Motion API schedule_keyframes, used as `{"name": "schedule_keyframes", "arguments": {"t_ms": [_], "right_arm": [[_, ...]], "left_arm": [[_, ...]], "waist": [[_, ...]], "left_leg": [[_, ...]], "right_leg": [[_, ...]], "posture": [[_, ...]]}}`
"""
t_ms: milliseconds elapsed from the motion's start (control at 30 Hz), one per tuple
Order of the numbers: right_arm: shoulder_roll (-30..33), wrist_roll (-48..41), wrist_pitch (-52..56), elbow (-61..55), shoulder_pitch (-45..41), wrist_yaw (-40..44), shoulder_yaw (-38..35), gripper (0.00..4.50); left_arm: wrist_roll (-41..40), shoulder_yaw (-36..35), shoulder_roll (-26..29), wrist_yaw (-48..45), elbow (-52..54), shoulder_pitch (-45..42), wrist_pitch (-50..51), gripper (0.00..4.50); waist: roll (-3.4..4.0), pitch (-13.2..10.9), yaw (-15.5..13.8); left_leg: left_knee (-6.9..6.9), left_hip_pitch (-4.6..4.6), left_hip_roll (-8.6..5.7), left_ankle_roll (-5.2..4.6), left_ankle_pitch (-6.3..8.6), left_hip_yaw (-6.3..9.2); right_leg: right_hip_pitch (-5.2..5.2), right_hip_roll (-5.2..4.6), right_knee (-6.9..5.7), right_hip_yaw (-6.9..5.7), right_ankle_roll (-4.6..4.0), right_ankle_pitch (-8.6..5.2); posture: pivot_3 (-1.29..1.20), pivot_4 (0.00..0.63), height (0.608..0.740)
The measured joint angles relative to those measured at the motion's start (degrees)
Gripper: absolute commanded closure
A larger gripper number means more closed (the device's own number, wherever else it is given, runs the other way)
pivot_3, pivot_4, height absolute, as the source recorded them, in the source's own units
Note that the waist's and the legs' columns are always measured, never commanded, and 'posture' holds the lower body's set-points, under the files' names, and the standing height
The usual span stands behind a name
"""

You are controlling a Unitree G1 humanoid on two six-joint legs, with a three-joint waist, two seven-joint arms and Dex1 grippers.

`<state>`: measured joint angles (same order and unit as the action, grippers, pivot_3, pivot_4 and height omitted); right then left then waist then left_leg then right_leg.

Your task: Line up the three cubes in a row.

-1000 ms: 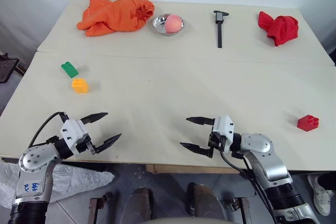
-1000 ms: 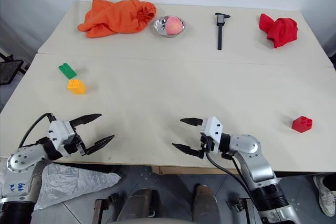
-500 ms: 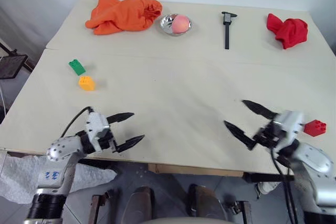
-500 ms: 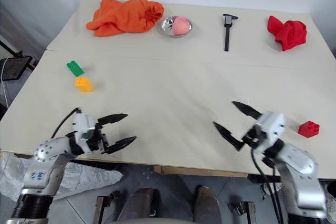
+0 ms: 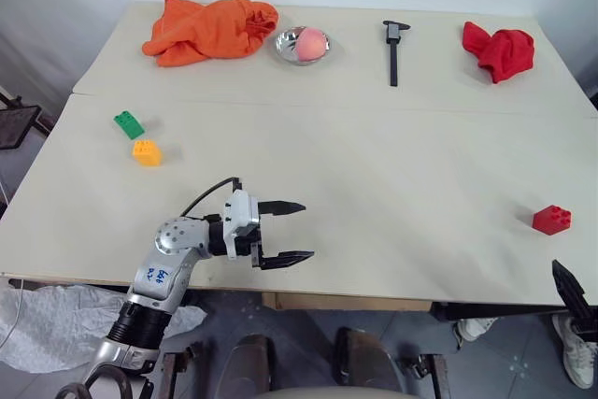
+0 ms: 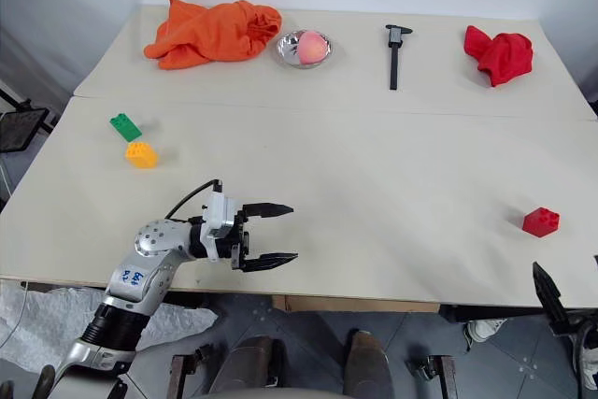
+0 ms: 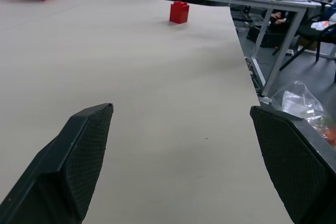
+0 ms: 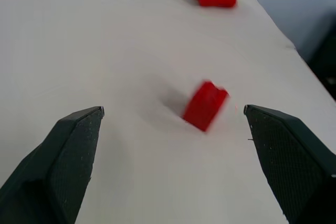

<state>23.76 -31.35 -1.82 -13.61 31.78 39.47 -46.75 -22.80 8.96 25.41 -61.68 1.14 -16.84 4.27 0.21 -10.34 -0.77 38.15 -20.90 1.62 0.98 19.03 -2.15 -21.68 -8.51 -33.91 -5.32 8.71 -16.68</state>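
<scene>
Green brick (image 5: 128, 124) and yellow brick (image 5: 145, 152) sit near the table's (image 5: 374, 184) left edge; red brick (image 5: 551, 220) far right. Both grippers, left (image 5: 291, 231) and right (image 8: 173, 145), gape empty. The right should straddle the red brick squarely before closing.

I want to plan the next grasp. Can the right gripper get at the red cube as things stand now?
Probably yes. The right gripper is open and faces the red cube, which stands alone on bare table near the right edge, with nothing between them.
</scene>
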Motion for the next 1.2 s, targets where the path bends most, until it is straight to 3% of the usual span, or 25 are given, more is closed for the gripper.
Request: {"name": "schedule_keyframes", "arguments": {"t_ms": [167,300,467,667,900,1000,1200], "right_arm": [[3.9,-1.5,4.7,-0.1,-4.0,-2.6,0.2,0.0],[13.4,-3.9,20.6,0.9,-11.4,-10.1,0.8,0.0],[20.5,-5.4,34.3,6.5,-22.1,-14.9,2.7,0.0],[22.0,-4.2,45.1,12.9,-33.0,-20.4,7.2,0.0],[22.4,0.2,49.8,16.4,-34.8,-22.9,12.7,0.0],[22.0,0.7,51.2,16.5,-34.9,-22.9,12.8,0.61],[20.4,1.0,51.8,16.1,-35.9,-23.1,12.8,2.69]], "left_arm": [[-0.2,-1.3,0.6,-0.2,0.3,-0.2,0.0,0.05],[0.1,-1.6,2.2,-0.4,0.9,1.6,0.0,0.05],[0.3,-1.9,2.3,0.6,2.6,2.3,0.8,0.05],[0.6,-1.9,4.1,0.7,4.3,4.1,1.5,0.05],[0.7,-1.9,4.2,0.8,4.8,4.0,1.4,0.05],[0.8,-1.9,4.2,0.9,4.8,3.9,1.1,0.0],[0.8,-2.0,4.1,1.2,4.8,3.5,0.6,0.0]], "waist": [[0.06,0.0,0.3],[0.07,0.0,0.6],[0.07,0.0,0.0],[0.1,0.1,-0.7],[0.09,0.1,-0.8],[0.09,0.1,-0.6],[0.09,0.1,-0.6]], "left_leg": [[0.0,0.16,0.0,-0.02,0.02,-0.16],[0.01,0.18,0.0,-0.05,0.03,-0.2],[0.04,0.13,0.0,-0.09,0.05,-0.2],[0.16,-0.34,-0.05,-0.11,0.06,-0.25],[0.14,-0.4,-0.06,-0.11,0.06,-0.37],[0.13,-0.4,-0.05,-0.11,0.06,-0.53],[0.14,-0.35,-0.04,-0.11,0.06,-0.72]], "right_leg": [[0.0,0.0,-0.02,0.18,0.0,0.0],[0.0,-0.01,-0.04,0.25,0.0,0.0],[-0.01,0.0,-0.07,0.24,0.0,0.0],[-0.42,0.0,-0.14,0.26,0.05,0.04],[-0.54,0.0,-0.15,0.33,0.06,0.05],[-0.68,0.0,-0.23,0.48,0.07,0.05],[-0.76,0.01,-0.3,0.69,0.1,0.07]], "posture": [[0.0,0.15,0.74],[0.0,0.15,0.74],[0.0,0.15,0.74],[0.0,0.15,0.74],[0.0,0.15,0.74],[0.0,0.15,0.74],[0.0,0.15,0.74]]}}
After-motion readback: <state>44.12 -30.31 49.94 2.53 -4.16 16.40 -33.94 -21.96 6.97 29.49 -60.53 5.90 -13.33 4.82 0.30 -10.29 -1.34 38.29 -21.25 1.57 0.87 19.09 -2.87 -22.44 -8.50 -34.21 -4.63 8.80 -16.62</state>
